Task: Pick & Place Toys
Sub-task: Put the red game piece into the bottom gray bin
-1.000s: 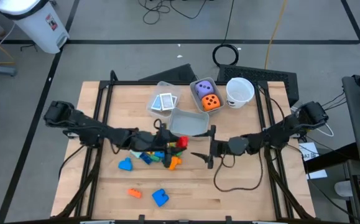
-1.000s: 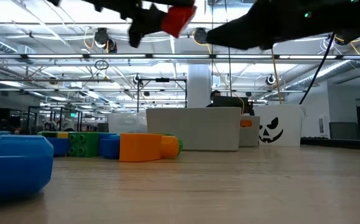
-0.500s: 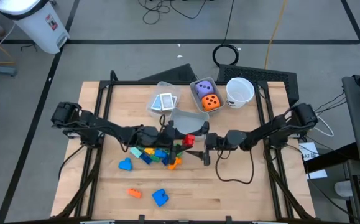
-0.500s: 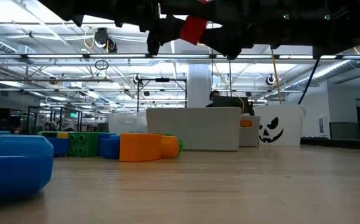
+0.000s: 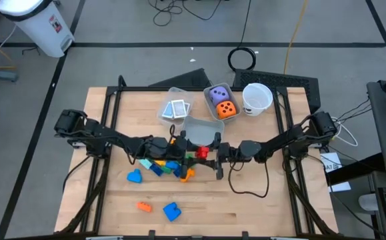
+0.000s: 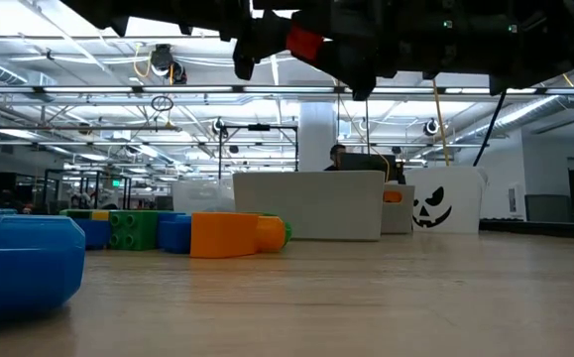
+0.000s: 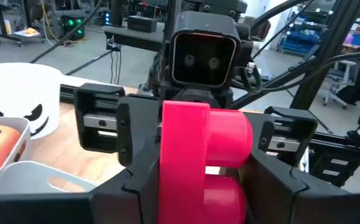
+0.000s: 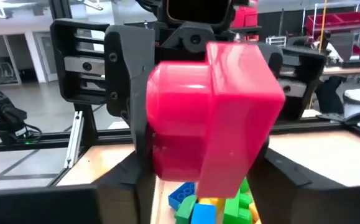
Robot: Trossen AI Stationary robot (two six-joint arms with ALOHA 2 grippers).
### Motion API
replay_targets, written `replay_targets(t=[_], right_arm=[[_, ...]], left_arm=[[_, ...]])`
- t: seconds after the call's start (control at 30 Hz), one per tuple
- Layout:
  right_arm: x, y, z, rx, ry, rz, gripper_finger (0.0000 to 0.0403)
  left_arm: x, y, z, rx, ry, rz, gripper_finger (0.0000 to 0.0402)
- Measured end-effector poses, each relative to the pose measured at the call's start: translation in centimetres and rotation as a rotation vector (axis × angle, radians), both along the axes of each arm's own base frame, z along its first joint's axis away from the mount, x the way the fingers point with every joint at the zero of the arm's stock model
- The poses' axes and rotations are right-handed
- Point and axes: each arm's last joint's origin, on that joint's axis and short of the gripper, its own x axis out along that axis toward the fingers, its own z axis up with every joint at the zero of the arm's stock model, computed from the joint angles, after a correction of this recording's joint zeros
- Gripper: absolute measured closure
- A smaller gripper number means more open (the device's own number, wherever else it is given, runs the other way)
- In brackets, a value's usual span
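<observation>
A red block (image 5: 202,153) hangs high above the table's middle, between my two grippers, which face each other. My left gripper (image 5: 194,153) comes from the table's left and is shut on the block (image 7: 204,155). My right gripper (image 5: 211,154) comes from the right and has closed on it (image 8: 211,118). Below them, a pile of blue, green, yellow and orange blocks (image 5: 167,167) rests on the table. Two dice (image 5: 222,103) sit in a grey bin, and white cards (image 5: 176,109) in a clear one. My left gripper pinches the red block between its two fingers (image 7: 136,193), one on each side (image 7: 170,186) of it. It reaches level from the table's left. The block is lifted clear of the table (image 6: 304,42). My right gripper has its two fingers (image 8: 127,180) against opposite sides (image 8: 161,155) of the same red block, at the end that faces it. It reaches roughly level from the table's right. The block stays in the air between both grippers.
An empty grey bin (image 5: 202,132) stands just beyond the grippers, and a white cup (image 5: 257,97) at the far right. Loose blocks lie nearer: blue (image 5: 134,176), orange (image 5: 144,207), blue (image 5: 172,211). A cable (image 5: 249,190) loops on the table under the right arm.
My right gripper has moved toward the table's left, rolled about its own axis and come around the red block; its fingers now lie against the block's sides. My left gripper has carried the block slightly toward the right, still clear of the table.
</observation>
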Motion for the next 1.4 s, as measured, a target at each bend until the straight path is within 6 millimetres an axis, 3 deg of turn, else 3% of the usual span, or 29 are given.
replay_targets(t=[0.1, 0.23, 0.4, 0.57, 0.8, 1.0, 1.2, 1.4], right_arm=[[0.0, 0.1, 0.0, -0.001, 0.001, 0.023, 0.0258], [0.0, 0.1, 0.0, -0.005, 0.001, 0.028, 0.0266], [0.0, 0.0, 0.0, -0.014, -0.001, 0.016, 0.0265], [0.0, 0.1, 0.0, -0.012, 0.005, 0.023, 0.0266], [0.1, -0.2, -0.8, -0.008, 0.094, -0.020, 0.0265], [0.4, -3.8, -2.7, -0.123, 0.295, -0.259, 0.0263], [-0.1, -8.7, -4.8, -0.048, 0.514, -0.364, 0.0260], [-0.3, -9.7, -5.0, -0.024, 0.536, -0.363, 0.0220]], left_arm=[[0.0, -0.1, 0.0, 0.002, 0.001, -0.015, 0.0215], [0.0, 0.0, -0.1, -0.019, 0.008, -0.005, 0.0206], [0.0, 0.1, 0.2, -0.048, -0.014, 0.006, 0.0152], [-0.9, 0.3, 2.0, -0.055, -0.058, 0.004, 0.0104], [-3.0, 0.9, 4.7, -0.006, -0.068, 0.060, 0.0072], [-4.1, 1.4, 4.9, 0.027, 0.023, 0.128, 0.0071], [-4.0, 1.8, 3.6, 0.036, 0.130, 0.194, 0.0085], [-3.8, 2.3, 2.8, 0.027, 0.184, 0.213, 0.0093]])
